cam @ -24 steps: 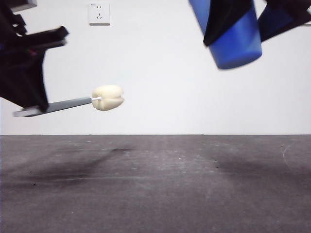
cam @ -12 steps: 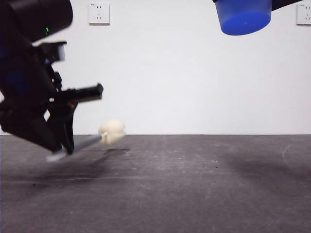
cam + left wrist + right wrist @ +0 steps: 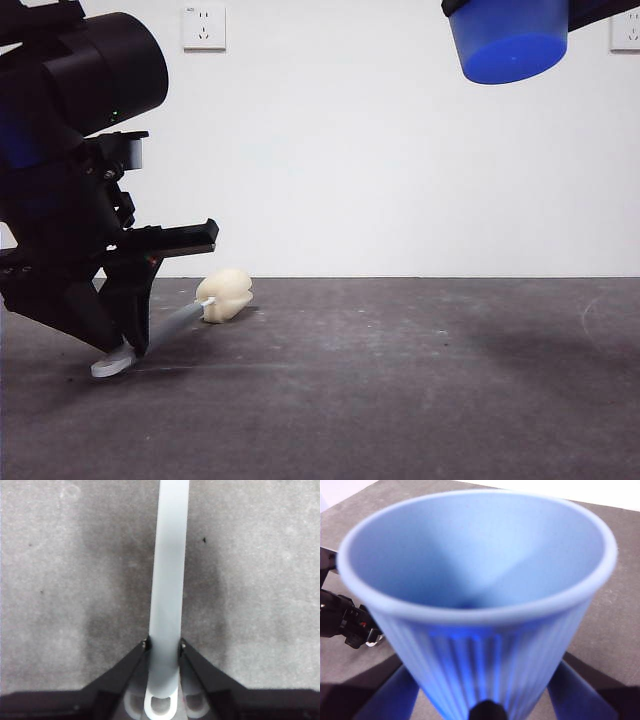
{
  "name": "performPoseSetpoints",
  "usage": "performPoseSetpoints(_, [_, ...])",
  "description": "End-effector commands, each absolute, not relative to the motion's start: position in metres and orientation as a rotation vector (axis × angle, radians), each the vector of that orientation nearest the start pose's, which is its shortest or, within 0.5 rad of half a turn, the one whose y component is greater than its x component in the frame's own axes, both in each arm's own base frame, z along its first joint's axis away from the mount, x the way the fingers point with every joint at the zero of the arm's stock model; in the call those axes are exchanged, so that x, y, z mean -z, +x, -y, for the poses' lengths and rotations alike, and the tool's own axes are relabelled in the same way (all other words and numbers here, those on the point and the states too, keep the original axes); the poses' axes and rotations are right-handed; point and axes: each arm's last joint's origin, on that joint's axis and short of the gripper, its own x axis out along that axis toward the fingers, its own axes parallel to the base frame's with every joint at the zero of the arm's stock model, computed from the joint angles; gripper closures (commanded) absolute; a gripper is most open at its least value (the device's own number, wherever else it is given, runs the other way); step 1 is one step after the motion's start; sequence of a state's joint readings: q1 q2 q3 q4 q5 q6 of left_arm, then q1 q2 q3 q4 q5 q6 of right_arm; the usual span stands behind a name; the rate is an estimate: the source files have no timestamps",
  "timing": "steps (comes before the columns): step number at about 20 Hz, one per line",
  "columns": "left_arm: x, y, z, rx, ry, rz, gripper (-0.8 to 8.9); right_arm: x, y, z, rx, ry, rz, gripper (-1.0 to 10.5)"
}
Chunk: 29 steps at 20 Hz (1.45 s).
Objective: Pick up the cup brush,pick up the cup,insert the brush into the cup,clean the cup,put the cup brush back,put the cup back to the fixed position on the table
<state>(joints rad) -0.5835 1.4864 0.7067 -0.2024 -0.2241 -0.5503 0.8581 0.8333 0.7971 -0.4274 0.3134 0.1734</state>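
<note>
At the table's left edge in the front view, your left gripper (image 3: 125, 345) is clamped on the brush (image 3: 190, 316) near its hooked end, jaws pressed to either side of the grey handle (image 3: 167, 580). The hook sits on or just above the table (image 3: 400, 400), and the sponge head (image 3: 225, 295) rests on it farther in, so the brush looks ready to be let go; whether the handle lies fully flat is hard to tell from this low angle. Your right gripper (image 3: 485, 711) grips the cup (image 3: 508, 40) around its ribbed wall near the base, held high toward the right, well above the table. It is kept clear of the left arm. Under the cup the table is bare out to its right edge, leaving you free room to lower it.
</note>
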Motion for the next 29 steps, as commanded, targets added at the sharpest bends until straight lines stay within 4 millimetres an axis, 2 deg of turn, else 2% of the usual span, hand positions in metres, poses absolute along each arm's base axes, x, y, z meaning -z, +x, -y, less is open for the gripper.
performPoseSetpoints(1, [-0.154, 0.226, 0.142, 0.084, -0.123, -0.972, 7.38, -0.308, 0.121, -0.126, -0.498, -0.072, -0.431, 9.6])
performPoseSetpoints(2, [-0.154, 0.226, 0.142, 0.084, -0.123, -0.974, 6.49, -0.308, 0.121, -0.126, -0.497, -0.067, -0.433, 9.6])
performPoseSetpoints(4, [-0.154, 0.225, 0.142, 0.083, -0.12, -0.979, 5.9, -0.308, 0.12, -0.127, -0.498, -0.067, -0.433, 9.6])
performPoseSetpoints(11, [-0.155, 0.224, 0.142, 0.106, -0.126, -0.999, 5.88, -0.307, 0.12, -0.127, -0.499, -0.075, -0.442, 9.6])
performPoseSetpoints(13, [-0.162, 0.222, 0.14, 0.112, -0.134, -0.98, 5.88, -0.307, 0.121, -0.128, -0.504, -0.094, -0.433, 9.6])
performPoseSetpoints(16, [-0.185, 0.216, 0.136, 0.157, -0.145, -0.898, 5.88, -0.303, 0.13, -0.136, -0.497, -0.084, -0.412, 9.6])
performPoseSetpoints(18, [-0.204, 0.208, 0.131, 0.205, -0.156, -0.85, 5.88, -0.291, 0.141, -0.144, -0.479, -0.079, -0.407, 9.6])
performPoseSetpoints(24, [-0.254, 0.164, 0.107, 0.353, -0.164, -0.747, 5.89, -0.233, 0.179, -0.157, -0.341, -0.096, -0.396, 9.6])
performPoseSetpoints(29, [-0.274, 0.131, 0.087, 0.42, -0.169, -0.692, 5.93, -0.192, 0.214, -0.169, -0.277, -0.091, -0.434, 9.6])
